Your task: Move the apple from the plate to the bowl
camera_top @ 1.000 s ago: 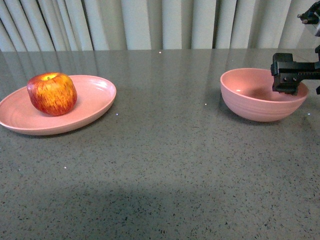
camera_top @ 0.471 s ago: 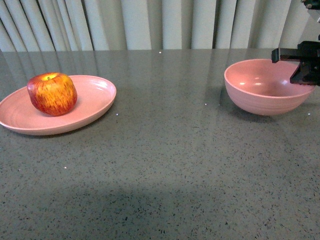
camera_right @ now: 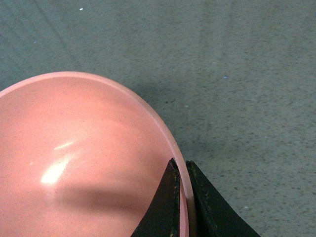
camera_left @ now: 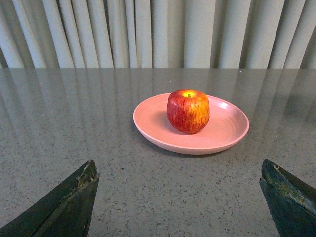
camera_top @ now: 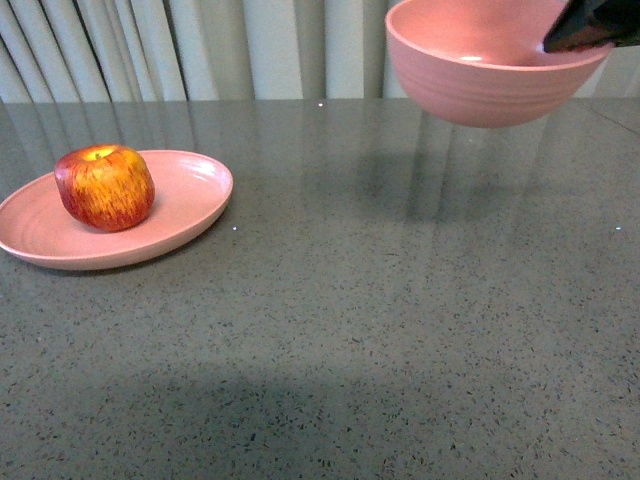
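The red, yellow-streaked apple (camera_top: 104, 187) rests on the shallow pink plate (camera_top: 190, 205) at the left of the grey table. In the left wrist view the apple (camera_left: 188, 111) and plate (camera_left: 227, 129) lie ahead of my left gripper (camera_left: 180, 197), which is open and low over the table, well short of the plate. The deep pink bowl (camera_top: 480, 70) hangs in the air at the upper right, tilted, empty inside. My right gripper (camera_top: 585, 28) is shut on its rim, one finger inside and one outside. In the right wrist view the bowl (camera_right: 74, 163) is pinched by the right gripper (camera_right: 181, 170).
A pleated pale curtain (camera_top: 280, 45) runs along the far edge of the speckled grey table (camera_top: 380, 330). The bowl's shadow (camera_top: 420, 180) falls on the tabletop below it.
The right gripper has lifted the bowl off the table, up and to the left, from the right side to high in the view. Apple and plate have not moved.
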Tool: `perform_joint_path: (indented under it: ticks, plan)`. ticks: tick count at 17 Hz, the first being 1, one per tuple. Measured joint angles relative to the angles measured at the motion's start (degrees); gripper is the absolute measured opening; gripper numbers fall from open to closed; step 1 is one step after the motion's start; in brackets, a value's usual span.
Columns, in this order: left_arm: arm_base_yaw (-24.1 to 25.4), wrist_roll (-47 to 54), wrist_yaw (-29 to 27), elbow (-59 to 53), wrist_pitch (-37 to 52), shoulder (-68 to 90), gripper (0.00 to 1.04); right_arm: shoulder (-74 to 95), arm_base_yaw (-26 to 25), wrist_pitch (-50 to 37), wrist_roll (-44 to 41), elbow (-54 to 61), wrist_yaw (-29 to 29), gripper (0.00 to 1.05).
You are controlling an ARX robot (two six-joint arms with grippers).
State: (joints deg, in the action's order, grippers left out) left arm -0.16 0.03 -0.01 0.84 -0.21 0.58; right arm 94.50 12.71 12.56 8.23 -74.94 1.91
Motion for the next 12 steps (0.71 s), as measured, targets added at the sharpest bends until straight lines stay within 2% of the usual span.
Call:
perform_joint_path:
  ticks: [3, 6, 12]
  plan:
    - [0.0, 0.0, 0.0, 0.0, 0.0, 0.0, 0.98, 4.4, 6.5, 0.8, 1.8, -4.2, -0.4, 0.03]
    - [0.0, 0.0, 0.0, 0.0, 0.0, 0.0, 0.98, 10.0, 10.6, 1.3, 3.4, -7.2, -0.8, 0.03]
    - [0.0, 0.0, 0.0, 0.0, 0.0, 0.0, 0.98, 17.0, 12.4, 1.6, 5.4, -10.5, -1.6, 0.03]
